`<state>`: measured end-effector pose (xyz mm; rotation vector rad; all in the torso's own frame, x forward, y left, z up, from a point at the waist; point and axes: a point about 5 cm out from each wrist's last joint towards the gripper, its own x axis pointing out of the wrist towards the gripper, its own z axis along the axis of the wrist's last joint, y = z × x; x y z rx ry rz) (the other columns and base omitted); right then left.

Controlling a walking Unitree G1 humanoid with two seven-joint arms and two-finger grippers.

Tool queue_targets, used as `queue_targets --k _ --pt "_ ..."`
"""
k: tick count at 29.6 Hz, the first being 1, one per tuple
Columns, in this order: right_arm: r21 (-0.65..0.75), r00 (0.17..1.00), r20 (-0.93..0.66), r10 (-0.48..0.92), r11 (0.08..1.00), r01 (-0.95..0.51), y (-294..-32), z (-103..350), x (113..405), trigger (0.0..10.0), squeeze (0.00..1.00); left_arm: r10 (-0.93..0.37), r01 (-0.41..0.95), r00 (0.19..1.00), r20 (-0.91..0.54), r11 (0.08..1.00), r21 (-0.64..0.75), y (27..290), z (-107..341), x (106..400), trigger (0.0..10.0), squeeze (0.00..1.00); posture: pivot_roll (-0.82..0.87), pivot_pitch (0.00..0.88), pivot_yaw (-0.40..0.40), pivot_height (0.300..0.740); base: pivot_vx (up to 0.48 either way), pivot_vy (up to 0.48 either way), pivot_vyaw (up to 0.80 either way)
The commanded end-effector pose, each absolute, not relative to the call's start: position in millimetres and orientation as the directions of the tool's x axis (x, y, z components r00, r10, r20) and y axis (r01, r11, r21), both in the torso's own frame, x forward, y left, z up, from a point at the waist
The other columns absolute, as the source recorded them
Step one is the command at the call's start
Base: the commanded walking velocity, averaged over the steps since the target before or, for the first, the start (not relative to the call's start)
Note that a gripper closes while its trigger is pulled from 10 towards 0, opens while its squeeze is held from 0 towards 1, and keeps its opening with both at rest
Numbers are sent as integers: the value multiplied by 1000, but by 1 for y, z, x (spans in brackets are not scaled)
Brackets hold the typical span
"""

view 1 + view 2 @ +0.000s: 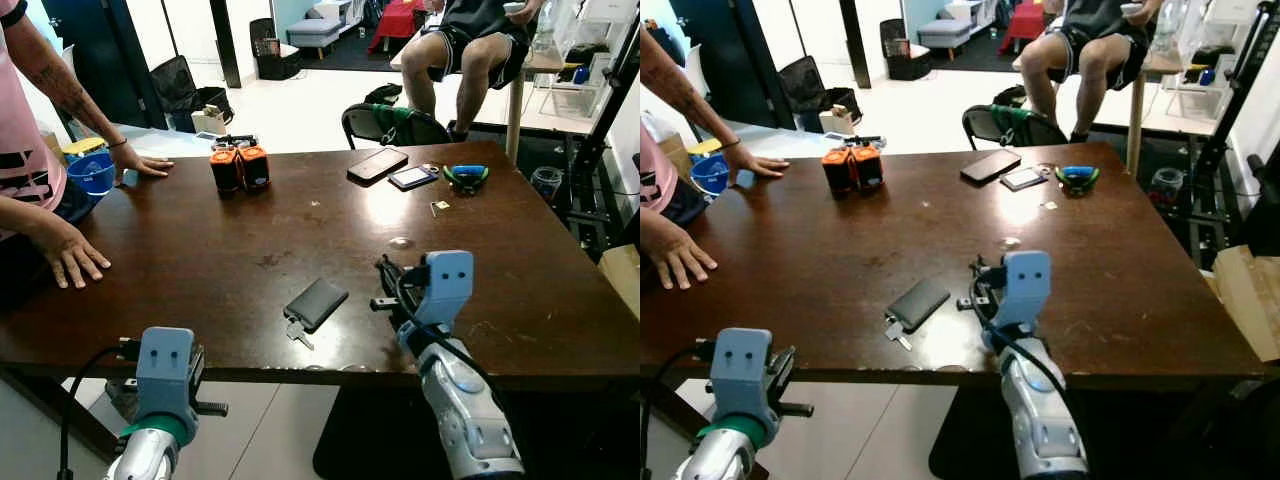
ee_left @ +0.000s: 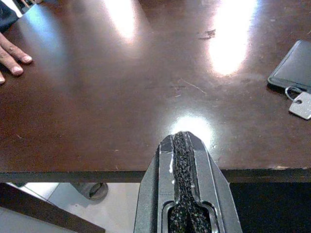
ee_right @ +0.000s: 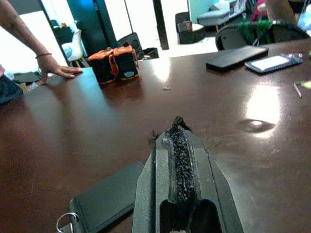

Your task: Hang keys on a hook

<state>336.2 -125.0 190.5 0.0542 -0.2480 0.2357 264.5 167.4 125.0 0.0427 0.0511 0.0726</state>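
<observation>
A dark wooden table [image 1: 200,250] fills a bright room. A black key pouch [image 1: 316,303] with a silver key [image 1: 297,332] lies near the front edge. The right gripper [image 3: 179,131], fingers pressed together, hovers just beside it; the left gripper [image 2: 183,145], also closed, sits at the table's edge. A person's hand [image 1: 70,250] rests on the tabletop.

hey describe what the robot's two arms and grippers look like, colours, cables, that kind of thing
Both arms are silver with rounded shells. The left arm has a green band below a light blue boxy wrist block with two small dark holes, and a black cable looping off its side. The right arm carries a matching blue block, a blue oval marking and a black cable along its top. Each gripper's fingers are black with rough textured pads.
</observation>
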Motion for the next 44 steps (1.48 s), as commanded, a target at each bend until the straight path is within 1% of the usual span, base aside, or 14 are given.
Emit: queue_targets --k 1,3,6,15,23,26,29,35,36,38,39,44 --pt "-25 939 243 243 969 -244 -119 186 334 10000 0 101 -99 994 -39 994 52 172 125 262 10000 0 -59 37 179 740 0 0 0" --pt "-104 933 248 260 965 -241 -114 183 332 10000 0 106 -105 994 -29 994 37 169 126 261 10000 0 -61 33 175 740 0 0 800" --pt "-122 931 248 268 962 -244 -112 183 330 10000 0 107 -106 994 -30 994 34 169 126 261 10000 0 -61 32 173 740 0 0 800" --pt "-145 924 213 319 945 -293 -104 173 329 10000 0 127 -126 991 -41 992 23 166 125 259 10000 0 -48 33 127 740 0 0 800" --pt "-163 922 207 327 941 -297 -102 169 329 10000 0 130 -128 991 -38 991 41 165 130 256 10000 0 -28 37 120 740 0 0 800" --pt "-164 923 205 324 942 -294 -102 168 330 10000 0 121 -119 992 -31 991 56 164 135 257 10000 0 -13 38 130 740 0 0 800" --pt "-160 926 208 314 945 -284 -103 167 331 10000 0 115 -114 993 -17 992 62 162 145 257 10000 0 15 40 159 740 0 0 800" --pt "-158 929 211 305 948 -276 -105 167 333 10000 0 113 -112 994 -12 991 66 159 150 256 10000 0 28 47 166 740 0 0 800" --pt "-160 929 212 304 948 -274 -106 167 333 10000 0 114 -113 993 -12 991 70 159 152 255 10000 0 53 50 184 740 0 0 800" --pt "-160 929 212 304 948 -274 -106 167 333 10000 0 114 -113 993 -12 991 70 159 152 255 10000 0 53 50 184 740 0 0 800" --pt "-160 930 212 300 949 -270 -108 167 333 10000 0 116 -115 993 -12 991 72 159 156 253 10000 0 83 50 196 740 0 0 800" --pt "-155 934 210 288 953 -259 -111 165 333 10000 0 117 -117 993 0 989 91 158 169 256 10000 0 119 58 194 740 0 0 800"
